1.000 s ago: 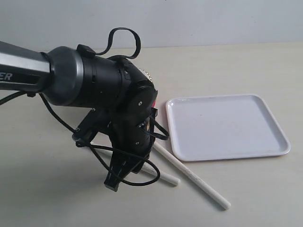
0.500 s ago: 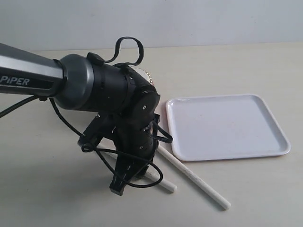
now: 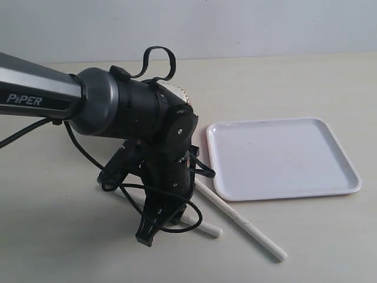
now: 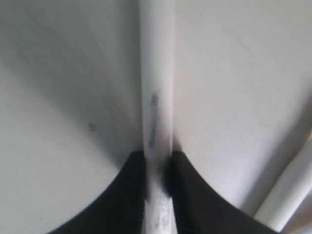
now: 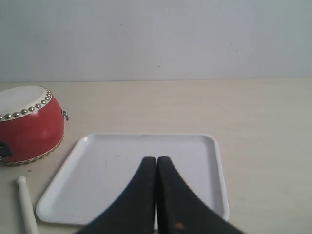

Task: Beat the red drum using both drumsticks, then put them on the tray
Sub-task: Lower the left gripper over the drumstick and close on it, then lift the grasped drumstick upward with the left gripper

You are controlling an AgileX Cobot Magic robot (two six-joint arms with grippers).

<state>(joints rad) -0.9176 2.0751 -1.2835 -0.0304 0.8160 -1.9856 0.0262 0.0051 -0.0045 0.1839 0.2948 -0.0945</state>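
Note:
My left gripper point(image 4: 157, 158) is shut on one drumstick point(image 4: 157, 87), which lies on the table. The second drumstick point(image 4: 287, 190) lies just beside it. In the exterior view the left gripper point(image 3: 147, 234) points down at the table, and the held stick's end point(image 3: 207, 229) pokes out to its right. The other drumstick point(image 3: 241, 221) lies slanted below the tray point(image 3: 283, 156). The left arm hides most of the red drum point(image 3: 181, 94). My right gripper point(image 5: 156, 161) is shut and empty, hovering before the tray point(image 5: 97, 170); the red drum point(image 5: 29, 126) stands left of the tray.
The tip of a drumstick point(image 5: 23, 195) shows near the tray's corner in the right wrist view. The left arm's black cables point(image 3: 177, 227) loop down around its gripper. A pale wall point(image 3: 235, 26) backs the table.
The left arm has shifted a little right and lower over the near drumstick, and that stick's end has slid slightly. The tray and the other stick have not moved.

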